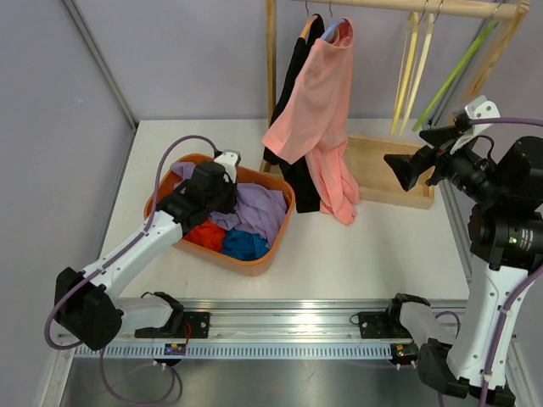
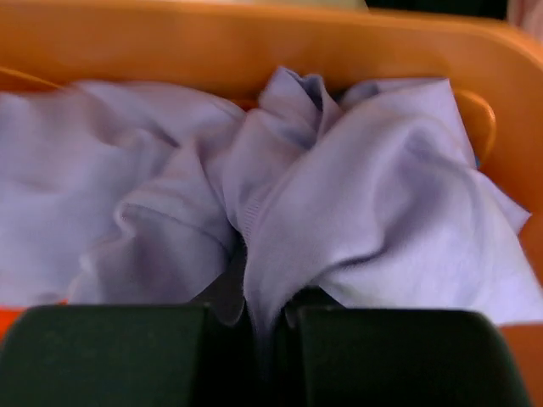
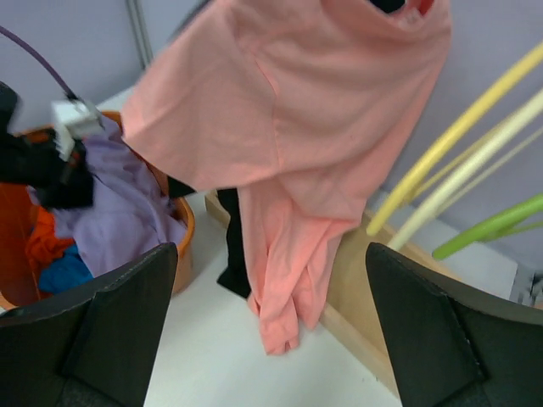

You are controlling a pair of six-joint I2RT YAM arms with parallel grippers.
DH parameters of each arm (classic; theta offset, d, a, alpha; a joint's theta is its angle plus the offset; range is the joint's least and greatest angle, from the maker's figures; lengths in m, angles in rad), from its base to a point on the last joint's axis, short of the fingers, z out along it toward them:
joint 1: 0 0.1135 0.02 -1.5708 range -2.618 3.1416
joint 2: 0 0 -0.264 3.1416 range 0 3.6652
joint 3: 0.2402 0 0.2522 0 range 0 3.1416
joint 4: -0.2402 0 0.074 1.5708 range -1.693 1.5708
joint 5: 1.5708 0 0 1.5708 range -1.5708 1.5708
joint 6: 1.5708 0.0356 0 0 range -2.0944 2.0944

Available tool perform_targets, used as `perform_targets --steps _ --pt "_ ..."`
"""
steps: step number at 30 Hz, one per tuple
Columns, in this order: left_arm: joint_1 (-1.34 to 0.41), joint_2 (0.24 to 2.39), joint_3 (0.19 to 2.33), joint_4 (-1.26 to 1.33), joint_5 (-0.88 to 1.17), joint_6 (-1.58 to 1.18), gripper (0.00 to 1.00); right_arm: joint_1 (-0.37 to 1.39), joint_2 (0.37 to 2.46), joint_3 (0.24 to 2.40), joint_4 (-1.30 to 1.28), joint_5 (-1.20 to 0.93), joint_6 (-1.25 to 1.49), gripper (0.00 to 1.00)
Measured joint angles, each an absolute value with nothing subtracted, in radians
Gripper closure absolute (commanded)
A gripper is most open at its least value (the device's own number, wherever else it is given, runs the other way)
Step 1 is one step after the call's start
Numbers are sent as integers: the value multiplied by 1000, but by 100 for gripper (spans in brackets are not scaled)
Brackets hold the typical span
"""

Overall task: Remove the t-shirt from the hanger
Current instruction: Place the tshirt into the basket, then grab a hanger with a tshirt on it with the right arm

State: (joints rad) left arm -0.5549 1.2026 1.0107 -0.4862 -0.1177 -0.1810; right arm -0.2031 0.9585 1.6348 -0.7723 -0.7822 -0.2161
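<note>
Top external view, lower left: we see the left gripper (image 1: 212, 182) down inside a rounded orange plastic basket (image 1: 254, 264), among soft crumpled cloth in red, blue and lavender. Its wrist camera shows the dark jaws pinched together on a fold of the lavender knit (image 2: 356, 195), which bunches in smooth ridges against the basket's glossy wall.

At centre top, the pink t-shirt (image 1: 318, 102) hangs on its hanger (image 1: 333, 25) from a round wooden rail (image 1: 407, 7), limp and creased, with its hem hanging beside the flat wooden base (image 1: 382, 170). A black garment (image 1: 293, 76) hangs just behind it.

At right, the right gripper (image 1: 420, 153) is raised with its blunt black fingers (image 3: 119, 322) spread wide and holding nothing, facing the t-shirt.
</note>
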Motion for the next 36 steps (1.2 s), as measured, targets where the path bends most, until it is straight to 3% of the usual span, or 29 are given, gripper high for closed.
perform_targets --steps 5,8,9,10,13,15,24,28,36 --pt "-541 1302 902 -378 49 -296 100 -203 953 1710 -700 -886 -139 0" --pt "-539 1338 876 -355 86 -335 72 -203 966 1719 -669 -946 -72 1" --pt "-537 1340 873 -355 91 -343 46 -203 982 1725 -665 -966 -46 1" --pt "-535 1336 873 -350 94 -349 31 -203 1004 1736 -665 -982 -25 2" --pt "-534 1282 873 -348 105 -369 8 -201 1093 1785 -665 -1007 35 3" --pt "-534 1222 876 -351 115 -370 2 -185 1165 1837 -677 -1004 74 3" --pt "-534 1027 1062 -448 167 -335 1 139 1552 2166 -803 -727 146 12" --pt "-534 939 1096 -497 130 -326 1 242 1628 2201 -778 -505 186 2" --pt "-534 833 1097 -546 61 -331 1 398 1817 2468 -696 -109 286 3"
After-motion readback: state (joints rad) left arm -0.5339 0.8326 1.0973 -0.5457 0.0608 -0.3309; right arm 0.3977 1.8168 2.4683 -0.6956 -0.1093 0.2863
